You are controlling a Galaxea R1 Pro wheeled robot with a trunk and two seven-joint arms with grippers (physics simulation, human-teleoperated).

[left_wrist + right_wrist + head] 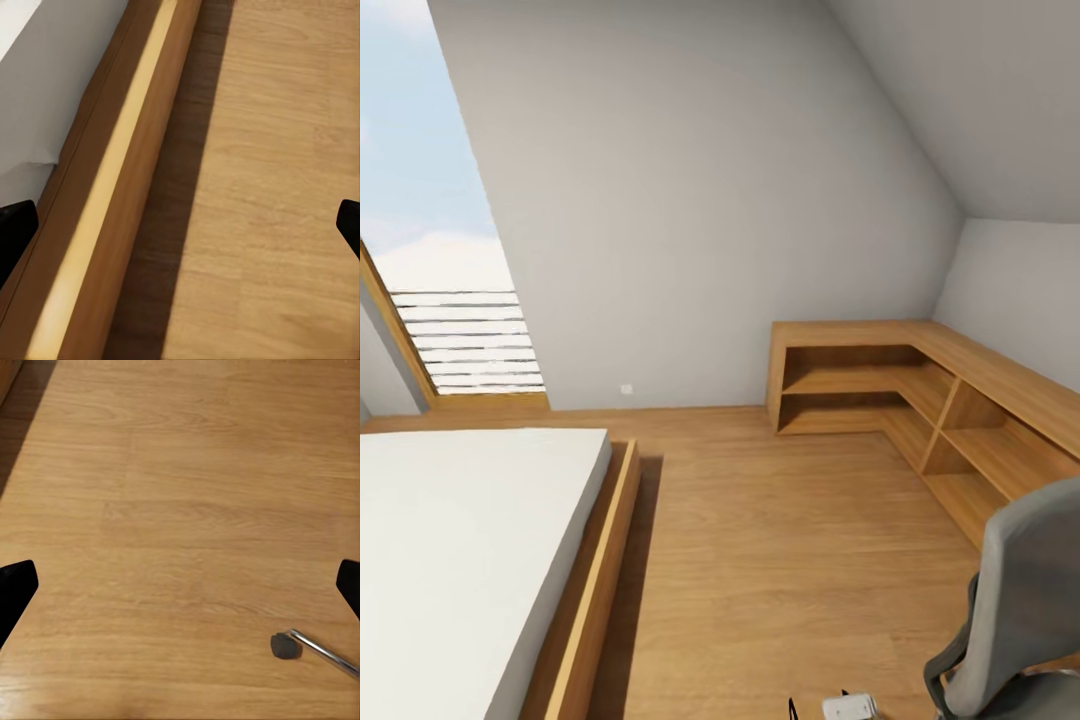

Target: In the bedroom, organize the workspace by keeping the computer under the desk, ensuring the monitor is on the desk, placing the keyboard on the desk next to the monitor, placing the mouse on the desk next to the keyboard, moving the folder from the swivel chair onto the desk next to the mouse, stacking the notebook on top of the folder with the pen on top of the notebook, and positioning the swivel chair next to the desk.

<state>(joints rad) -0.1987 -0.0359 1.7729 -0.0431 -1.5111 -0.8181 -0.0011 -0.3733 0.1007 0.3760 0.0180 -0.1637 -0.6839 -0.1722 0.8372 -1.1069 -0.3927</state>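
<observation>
Above wooden floor (180,510) | left tool (180,225) spread, empty | right tool (180,585) spread, empty

- We see an open strip of wood floor (780,560) running ahead between the bed and the chair.
- Bed (460,560) blocks the left; its wooden frame (112,195) edges the floor with a dark shadow strip alongside.
- Low corner shelving (920,390) lines the far right wall; its cubbies are open.
- Chair (1020,600) stands at near right; one chrome leg with a caster (283,646) reaches onto the bare floor under the right gripper (180,585).
- Sloped wall (710,200) closes the far end.
</observation>
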